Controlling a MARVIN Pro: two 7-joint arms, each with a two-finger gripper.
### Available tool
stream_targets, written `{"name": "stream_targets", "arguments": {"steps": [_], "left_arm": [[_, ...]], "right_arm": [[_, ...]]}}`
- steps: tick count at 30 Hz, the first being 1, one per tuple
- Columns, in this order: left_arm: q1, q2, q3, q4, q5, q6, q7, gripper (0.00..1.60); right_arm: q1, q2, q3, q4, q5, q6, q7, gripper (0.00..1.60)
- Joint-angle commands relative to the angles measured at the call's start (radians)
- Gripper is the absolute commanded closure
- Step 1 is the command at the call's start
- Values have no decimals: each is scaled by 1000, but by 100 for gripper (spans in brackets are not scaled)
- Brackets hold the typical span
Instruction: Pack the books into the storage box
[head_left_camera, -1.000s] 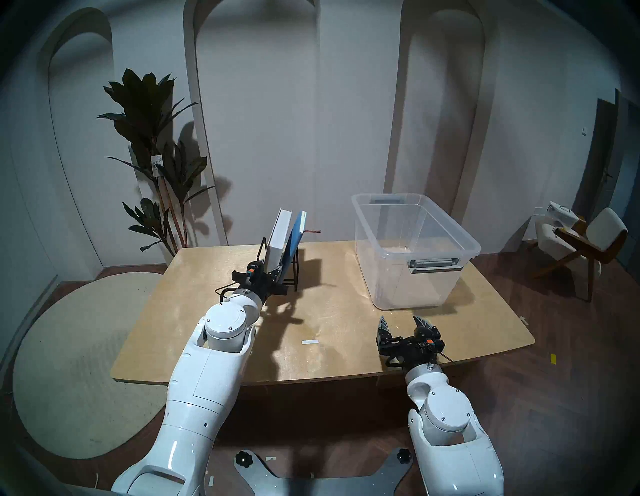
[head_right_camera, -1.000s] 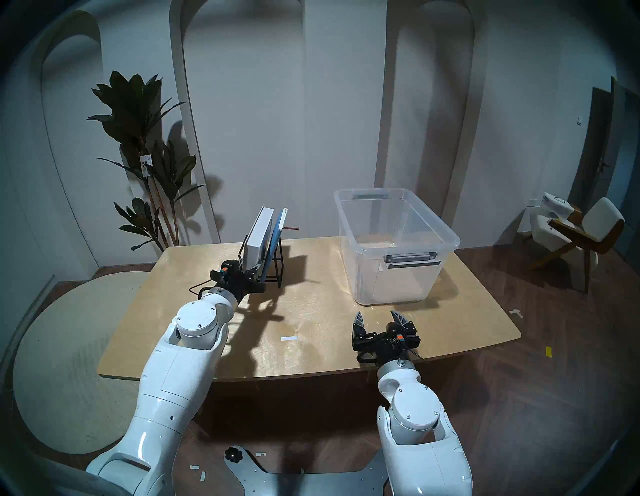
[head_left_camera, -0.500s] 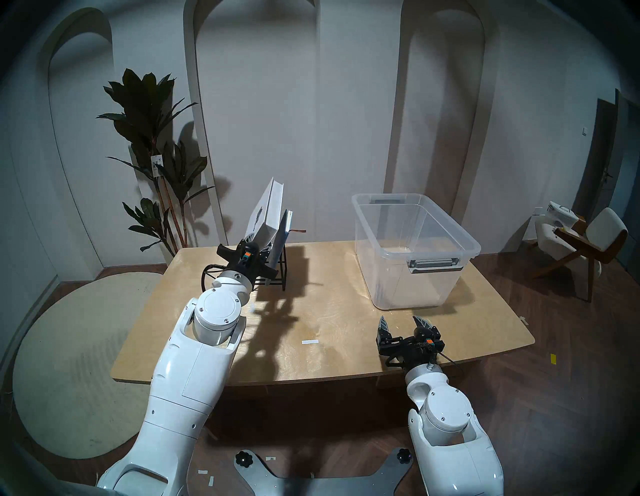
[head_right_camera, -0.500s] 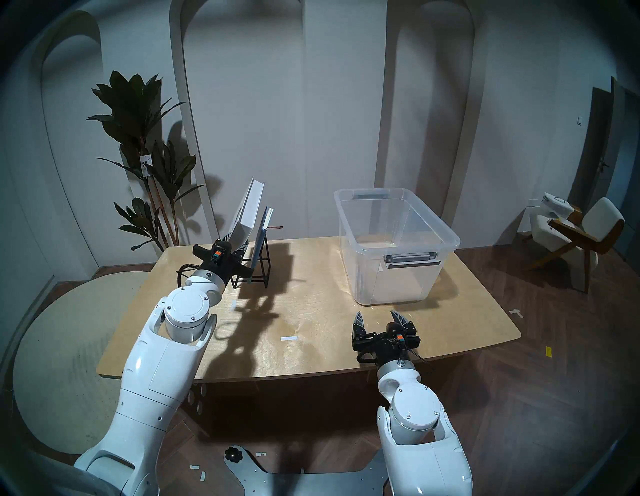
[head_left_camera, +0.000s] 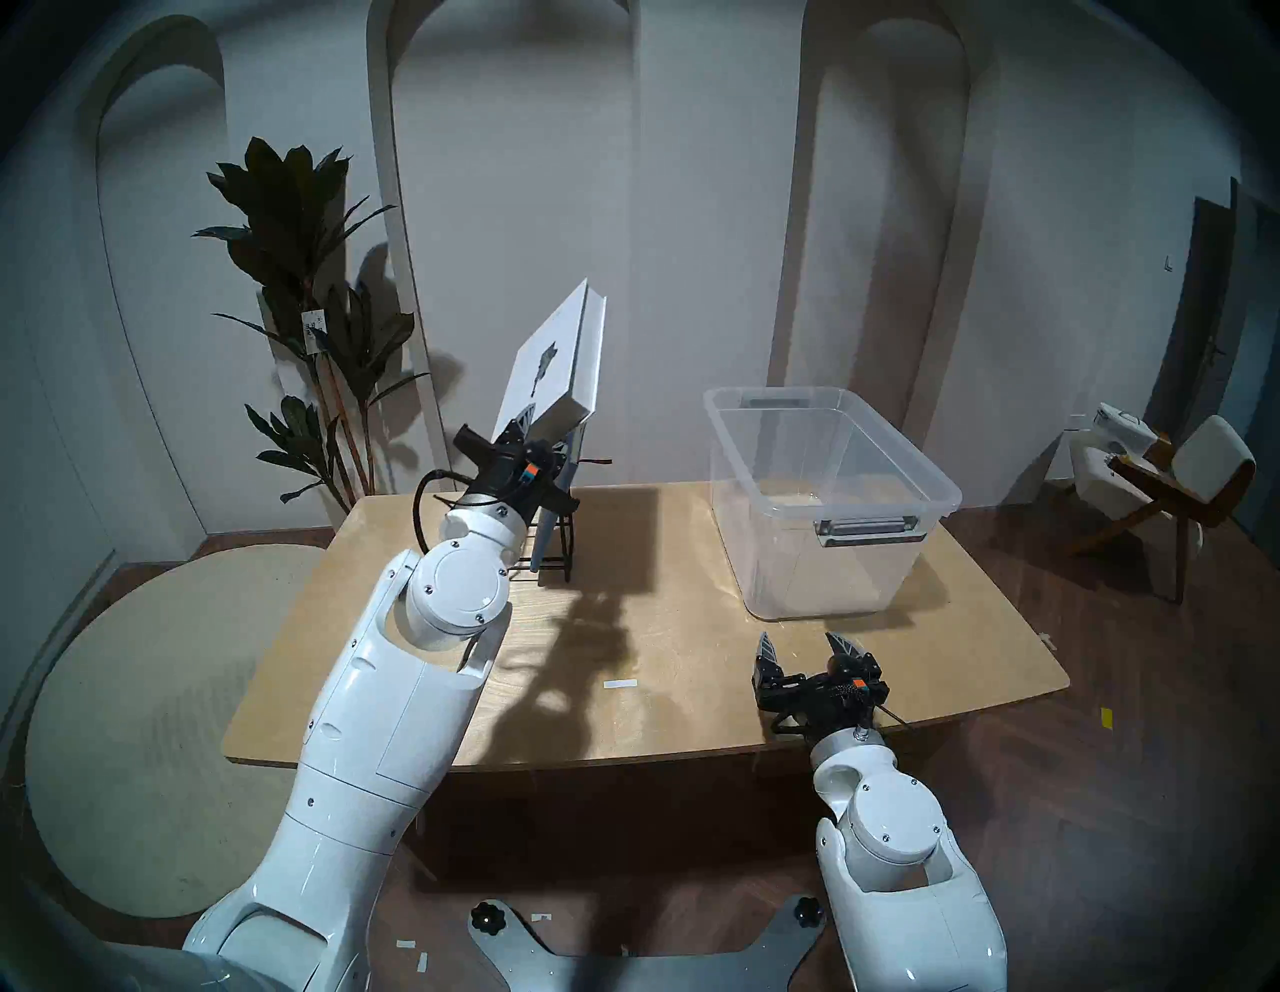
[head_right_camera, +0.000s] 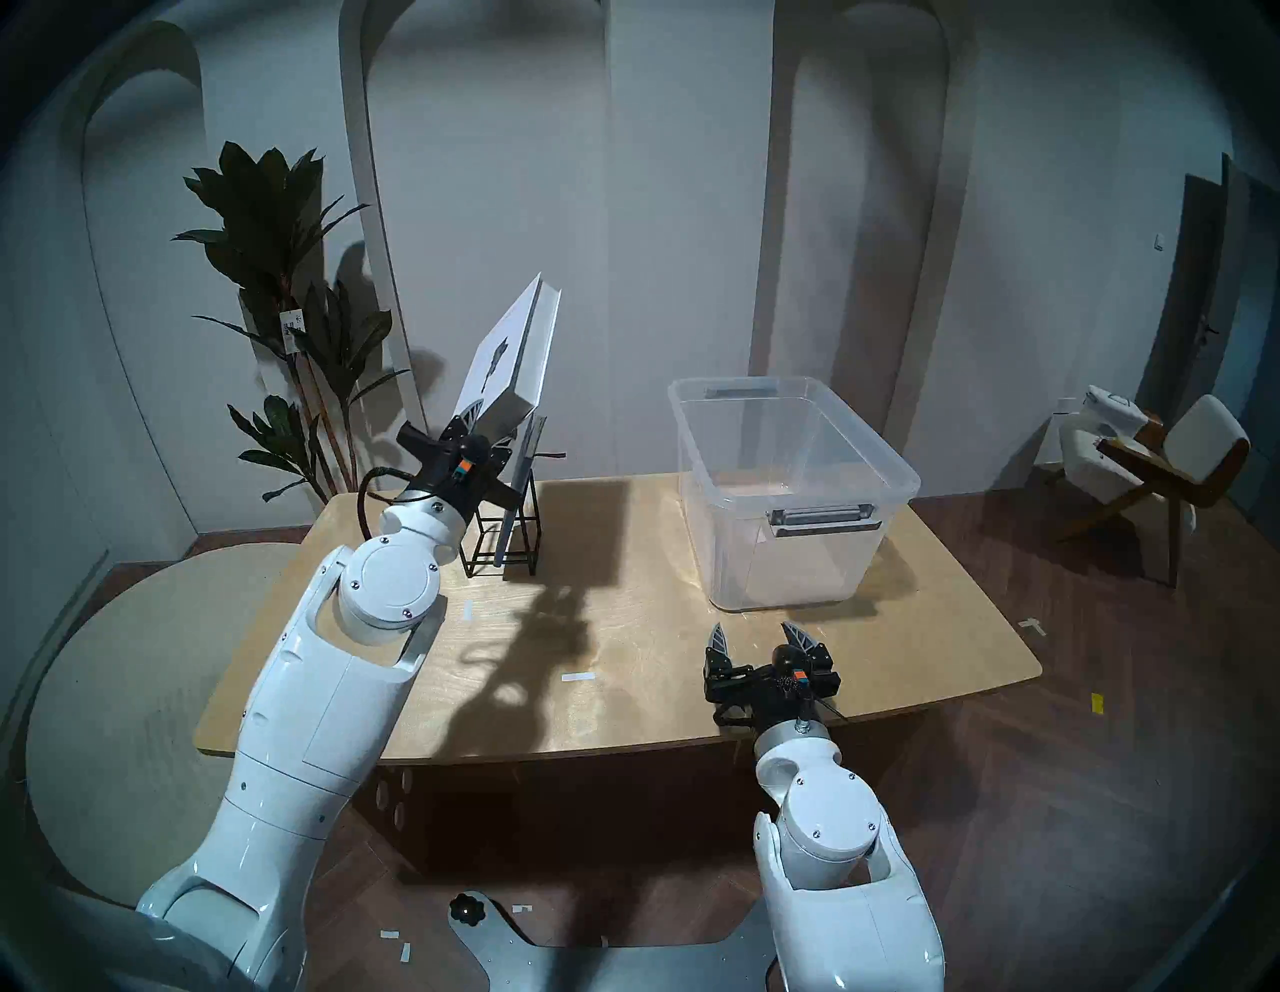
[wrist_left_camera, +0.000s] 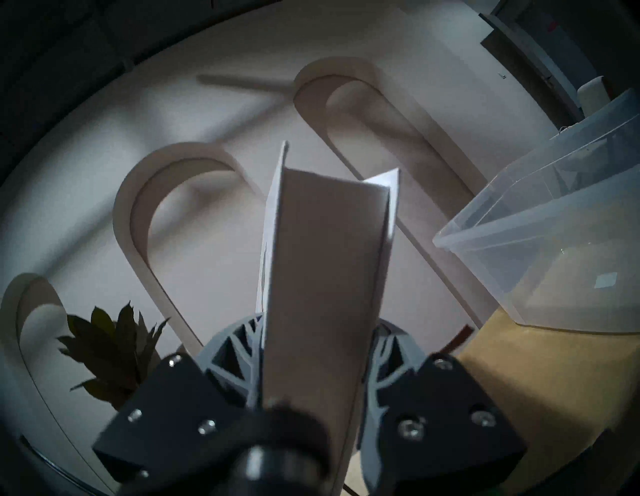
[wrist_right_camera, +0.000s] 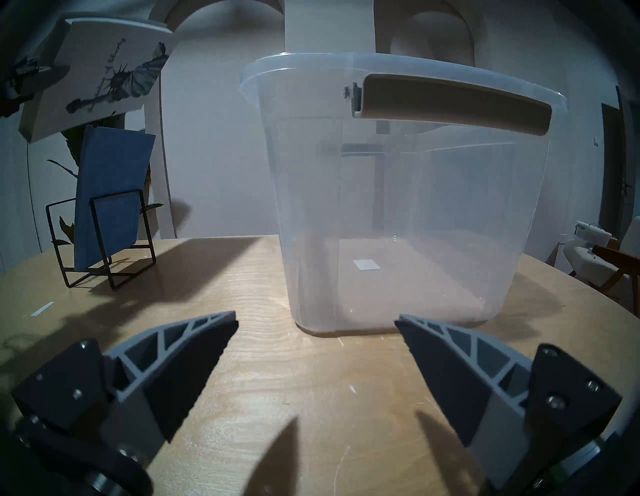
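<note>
1. My left gripper (head_left_camera: 530, 433) has its fingers (wrist_left_camera: 239, 350) pinching the white book (head_left_camera: 557, 360) by a lower corner, tilted in the air above the wire rack (head_left_camera: 554, 554).
2. It looks thick, stiff and heavy; gripped at a corner, I judge it may pivot.
3. The blue book (wrist_right_camera: 110, 194) stands in the rack on the surface (head_left_camera: 658, 658).
4. My right gripper (head_left_camera: 807, 648) rests spread wide and empty, near the clear box (head_left_camera: 831, 443).

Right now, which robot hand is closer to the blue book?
Left. The left gripper holds the white book just above the blue book in the rack. The right gripper hangs open far across the table.
</note>
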Motion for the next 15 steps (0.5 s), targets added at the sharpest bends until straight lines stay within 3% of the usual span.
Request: {"name": "stream_targets", "arguments": {"steps": [1,15], "left_arm": [[-114,-69,73,-57,80,-11,-10,160],[-230,-210,236,-10,273,25,-117,160]], "right_arm": [[6,0,1,-18,0,-5,-1,0],[8,0,1,-15,0,-6,-1,0]]}}
